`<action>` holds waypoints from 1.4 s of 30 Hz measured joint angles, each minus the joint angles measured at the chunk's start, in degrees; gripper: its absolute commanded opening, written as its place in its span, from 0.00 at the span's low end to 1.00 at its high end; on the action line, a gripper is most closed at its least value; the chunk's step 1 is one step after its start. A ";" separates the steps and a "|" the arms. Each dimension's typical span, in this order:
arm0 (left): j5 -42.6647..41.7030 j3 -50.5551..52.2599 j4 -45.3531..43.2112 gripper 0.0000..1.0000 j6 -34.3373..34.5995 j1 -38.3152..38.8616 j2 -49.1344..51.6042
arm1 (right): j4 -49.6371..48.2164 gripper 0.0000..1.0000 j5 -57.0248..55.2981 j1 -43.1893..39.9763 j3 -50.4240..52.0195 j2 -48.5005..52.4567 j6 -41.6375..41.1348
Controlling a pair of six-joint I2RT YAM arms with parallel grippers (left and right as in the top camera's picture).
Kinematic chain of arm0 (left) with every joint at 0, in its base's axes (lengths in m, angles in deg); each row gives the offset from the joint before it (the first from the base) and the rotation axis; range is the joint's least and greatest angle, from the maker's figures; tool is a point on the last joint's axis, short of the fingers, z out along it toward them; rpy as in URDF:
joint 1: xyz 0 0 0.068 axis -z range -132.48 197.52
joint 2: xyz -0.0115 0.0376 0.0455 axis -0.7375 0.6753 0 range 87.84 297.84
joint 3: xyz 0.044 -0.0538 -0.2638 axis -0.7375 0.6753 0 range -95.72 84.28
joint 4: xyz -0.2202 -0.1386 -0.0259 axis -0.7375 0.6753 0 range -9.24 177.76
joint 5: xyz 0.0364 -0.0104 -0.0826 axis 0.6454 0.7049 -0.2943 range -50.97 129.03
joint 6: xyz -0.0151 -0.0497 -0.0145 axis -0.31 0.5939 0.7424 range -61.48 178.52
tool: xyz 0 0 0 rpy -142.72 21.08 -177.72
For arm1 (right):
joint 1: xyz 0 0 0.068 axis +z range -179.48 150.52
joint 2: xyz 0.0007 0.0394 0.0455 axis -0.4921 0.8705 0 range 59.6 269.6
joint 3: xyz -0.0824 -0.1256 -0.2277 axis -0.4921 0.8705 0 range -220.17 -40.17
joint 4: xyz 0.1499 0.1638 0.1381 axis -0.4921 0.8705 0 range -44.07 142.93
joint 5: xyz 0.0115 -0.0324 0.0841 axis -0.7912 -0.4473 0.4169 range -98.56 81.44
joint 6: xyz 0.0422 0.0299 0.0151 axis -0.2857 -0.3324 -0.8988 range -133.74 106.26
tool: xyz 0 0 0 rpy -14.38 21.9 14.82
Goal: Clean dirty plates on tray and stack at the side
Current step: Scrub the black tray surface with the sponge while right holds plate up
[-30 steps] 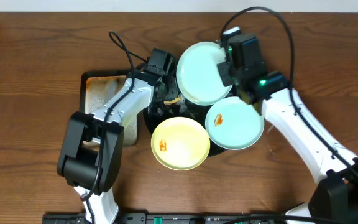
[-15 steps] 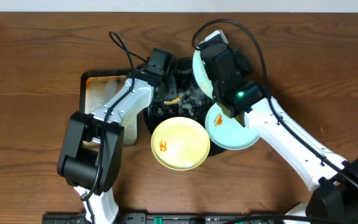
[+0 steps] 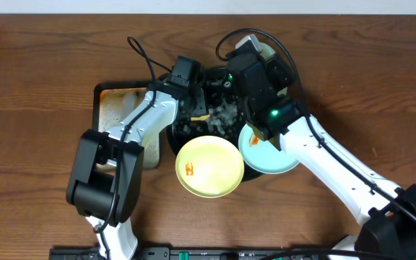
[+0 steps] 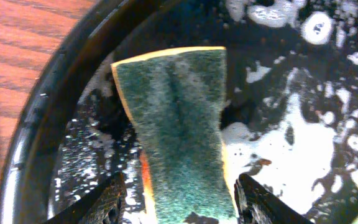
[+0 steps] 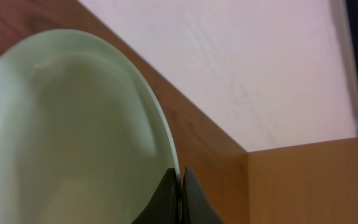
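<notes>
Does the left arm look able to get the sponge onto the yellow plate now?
Probably yes. The yellow plate lies uncovered at the front edge of the tray, close to the left gripper open around the sponge. The right gripper, clamped on a mint plate, sits farther back, seemingly clear of that path.

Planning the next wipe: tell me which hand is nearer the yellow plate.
Left. The left hand, open around the sponge in the tray, is just beyond the yellow plate; the right hand holds a mint plate farther back.

Mint plate [image 5: 61, 137], rim pinched between jaws; pale wall [image 5: 241, 62] behind.
</notes>
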 measured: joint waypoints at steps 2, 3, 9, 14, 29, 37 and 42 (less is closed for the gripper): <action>-1.07 0.00 -0.37 0.58 0.00 -0.33 -0.11 | -1.11 0.01 -1.14 0.55 0.00 0.00 0.52; -1.62 0.00 -0.42 0.59 0.00 -0.61 -0.24 | -1.49 0.01 -1.62 0.90 0.00 0.00 0.72; -3.54 0.00 -0.72 0.66 0.09 -2.62 -2.01 | -1.49 0.01 -2.12 1.29 0.00 0.00 1.03; -3.98 0.00 -1.53 0.67 0.02 -3.02 -2.14 | 0.17 0.01 -1.20 1.29 0.00 0.00 -0.81; -5.29 0.04 -7.65 0.60 -1.51 0.33 2.56 | 2.43 0.01 3.15 1.20 0.00 0.00 -7.50; -5.16 0.04 -8.39 0.54 -1.86 0.31 4.31 | 2.47 0.01 3.21 1.20 0.00 0.00 -8.07; -5.66 0.04 -6.25 0.54 -1.92 0.07 3.39 | 2.49 0.01 3.21 1.20 0.00 0.00 -8.09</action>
